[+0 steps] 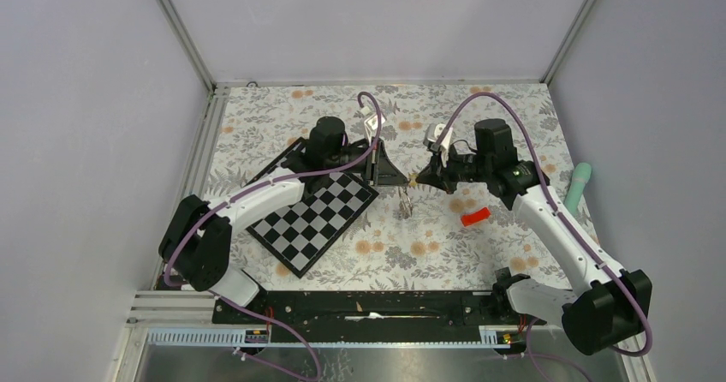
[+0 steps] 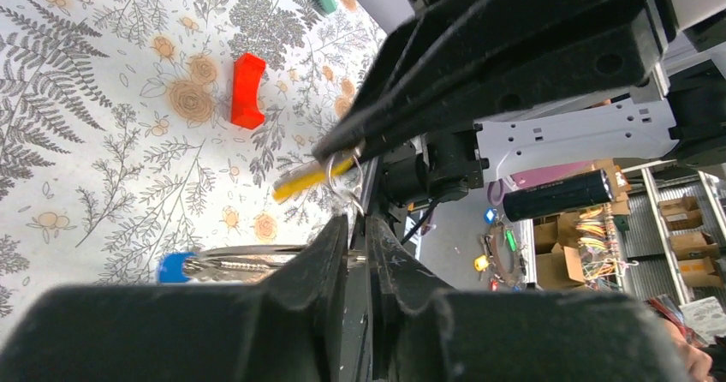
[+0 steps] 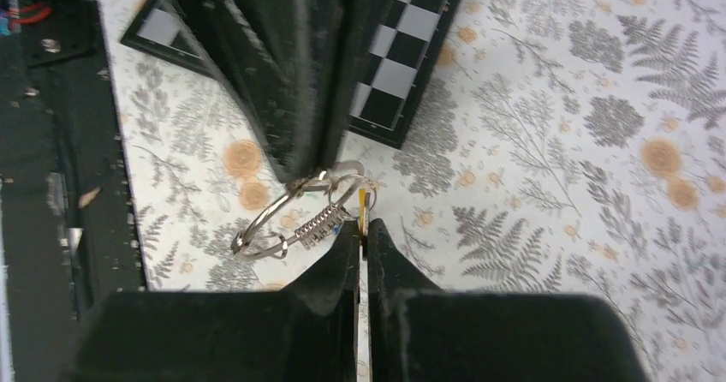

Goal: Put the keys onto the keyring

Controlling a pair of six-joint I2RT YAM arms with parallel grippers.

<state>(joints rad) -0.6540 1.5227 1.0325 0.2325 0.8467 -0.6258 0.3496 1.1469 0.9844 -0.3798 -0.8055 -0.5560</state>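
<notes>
Pinching the keyring (image 3: 287,215) above the desk (image 1: 514,116), the left gripper's (image 2: 360,228) jaws stand almost together, the blue-capped key (image 2: 223,266) seemingly threaded; the right gripper's (image 3: 363,232) jaws clamp the yellow-headed key (image 2: 304,181) against the ring. If your left pinch loosens, the ring may twist away and drop.

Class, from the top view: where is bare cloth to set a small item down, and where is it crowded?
Free: the cloth between chessboard, red block and base rail; the far-left corner behind the chessboard. Crowded: the middle, where the left end effector and right end effector meet at the keyring and keys.
</notes>
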